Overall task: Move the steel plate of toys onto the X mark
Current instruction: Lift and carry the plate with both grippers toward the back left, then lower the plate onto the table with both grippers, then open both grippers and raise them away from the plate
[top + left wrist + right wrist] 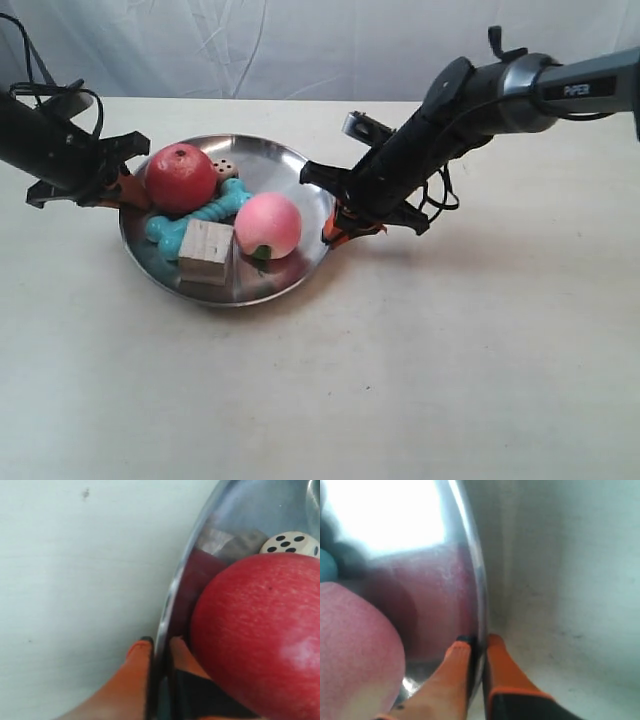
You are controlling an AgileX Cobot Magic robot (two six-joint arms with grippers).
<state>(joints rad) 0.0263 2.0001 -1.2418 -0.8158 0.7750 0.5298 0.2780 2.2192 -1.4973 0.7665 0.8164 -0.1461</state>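
**Both grippers clamped on the plate's rim, toys aboard**

You have the steel plate (272, 158) pinched from two opposite sides. Your left gripper (159, 642) is closed on the rim, one orange finger (134, 655) outside the plate and the other inside it, with the thin metal edge squeezed between them. In the exterior view that is the gripper (128, 190) at the view's left, right beside the red apple (181, 177). Your right gripper (479, 639) is closed on the far rim in the same way, one orange finger on each face of the metal; in the exterior view it sits at the plate's right edge (335, 228), close to the pink peach (268, 225).

The plate lies on the white counter (450, 350), left of the middle of the exterior view and towards the backdrop. From these views you cannot tell whether its base rests on the counter or is just clear of it.

All five toys are inside the plate. The apple is against the left side, and the dotted die (225, 169) is just behind it. The turquoise bone (195, 217) lies slantwise between apple and peach, and the wooden cube (206, 252) is at the near edge, touching the bone. In your left wrist view the apple (255, 635) fills the space beside the inner finger, with the die (291, 543) beyond it. In your right wrist view the peach (355, 650) looms near the inner finger.
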